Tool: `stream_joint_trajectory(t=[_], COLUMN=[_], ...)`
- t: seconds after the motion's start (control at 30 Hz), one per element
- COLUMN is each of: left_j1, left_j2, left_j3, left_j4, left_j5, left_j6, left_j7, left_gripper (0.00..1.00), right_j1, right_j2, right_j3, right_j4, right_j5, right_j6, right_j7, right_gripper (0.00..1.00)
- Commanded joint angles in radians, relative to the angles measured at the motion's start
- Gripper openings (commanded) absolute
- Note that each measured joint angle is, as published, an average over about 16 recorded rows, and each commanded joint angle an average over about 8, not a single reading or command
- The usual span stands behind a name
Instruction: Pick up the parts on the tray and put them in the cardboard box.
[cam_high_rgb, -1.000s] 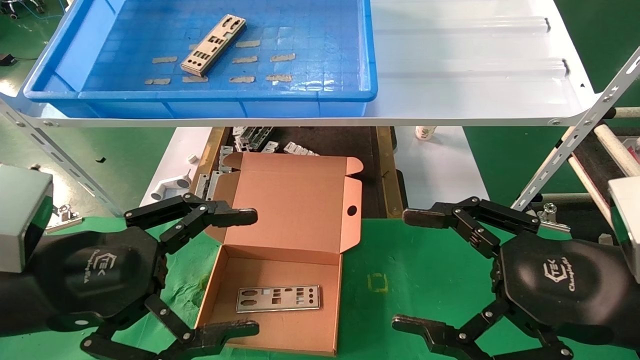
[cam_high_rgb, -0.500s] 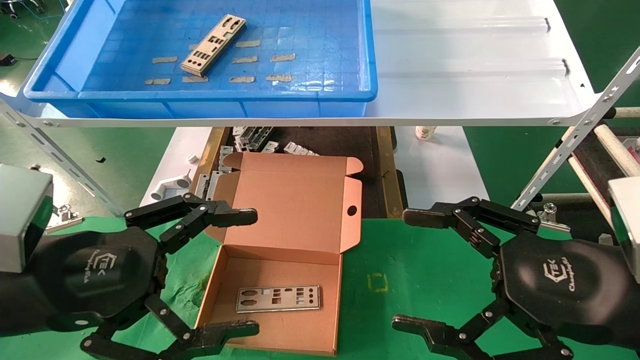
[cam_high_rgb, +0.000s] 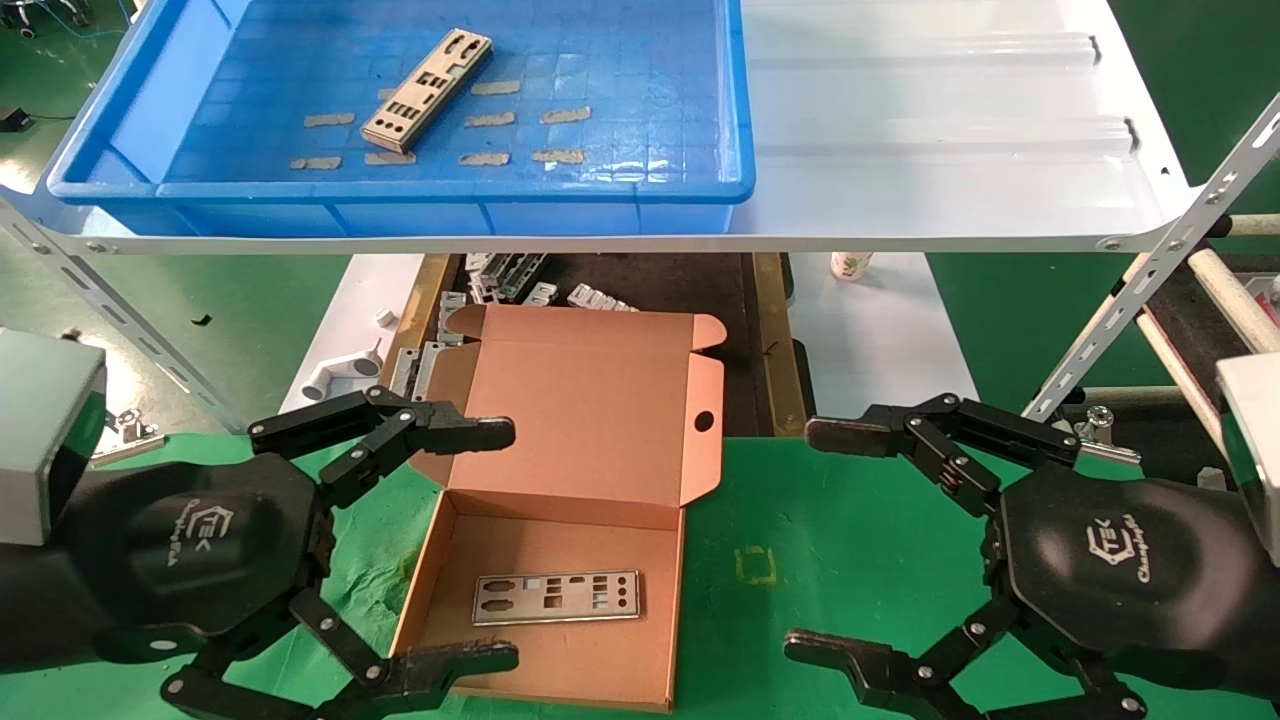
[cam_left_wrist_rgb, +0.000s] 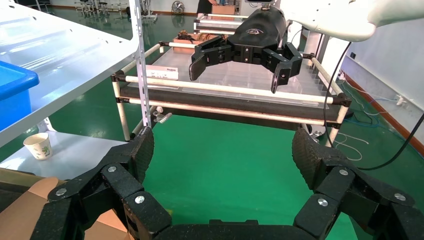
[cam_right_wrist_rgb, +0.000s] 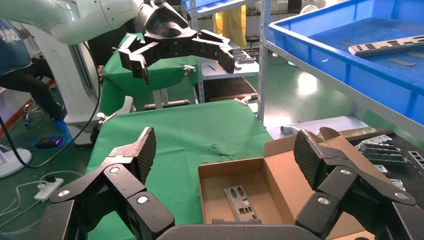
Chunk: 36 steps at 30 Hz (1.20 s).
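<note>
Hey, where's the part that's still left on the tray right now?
In the head view, the remaining part lies flat and diagonal on the floor of the blue tray, upper left on the white shelf, among tan tape patches.

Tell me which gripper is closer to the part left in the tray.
Left. The left gripper sits below the part at the cardboard box's left edge; the right gripper is farther right.

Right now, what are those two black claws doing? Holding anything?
Left gripper: open, holding nothing, at the cardboard box's left side.
Right gripper: open, holding nothing, right of the box.
</note>
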<state>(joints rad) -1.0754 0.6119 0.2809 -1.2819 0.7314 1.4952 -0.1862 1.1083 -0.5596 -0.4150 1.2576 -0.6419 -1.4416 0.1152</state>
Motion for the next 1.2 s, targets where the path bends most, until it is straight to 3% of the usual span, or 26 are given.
stream_joint_trajectory(t=[0.03, 1.2], left_j1=[0.000, 0.000], left_j2=[0.000, 0.000], left_j3=[0.000, 0.000], left_j4=[0.000, 0.000], left_j5=[0.000, 0.000], left_j6=[0.000, 0.000], left_j7=[0.000, 0.000], left_gripper=[1.00, 1.00], right_j1=[0.000, 0.000], right_j2=[0.000, 0.000], right_j3=[0.000, 0.000], right_j4=[0.000, 0.000], right_j5=[0.000, 0.000], right_j6=[0.000, 0.000], right_j7=[0.000, 0.000], right_gripper=[1.00, 1.00])
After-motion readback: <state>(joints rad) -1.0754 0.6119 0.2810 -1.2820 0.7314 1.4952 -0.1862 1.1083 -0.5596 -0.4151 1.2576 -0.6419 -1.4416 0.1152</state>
